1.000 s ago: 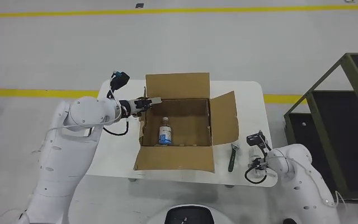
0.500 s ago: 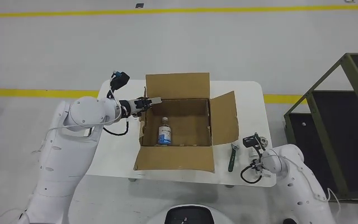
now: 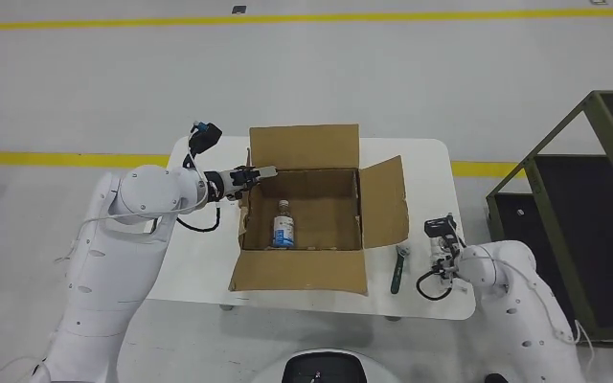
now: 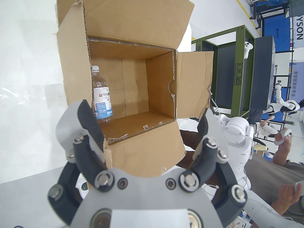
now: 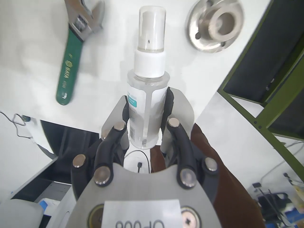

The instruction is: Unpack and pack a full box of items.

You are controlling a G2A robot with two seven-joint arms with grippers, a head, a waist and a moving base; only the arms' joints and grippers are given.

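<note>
White tbl (image 3: 421, 172): open cardboard box (image 3: 305, 148) ctr; green wrench (image 3: 397, 268), metal flange (image 5: 215, 21) rt.

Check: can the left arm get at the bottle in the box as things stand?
Probably yes. The left gripper is open at the rim of the open-topped box, and the bottle sits uncovered near that side.
</note>
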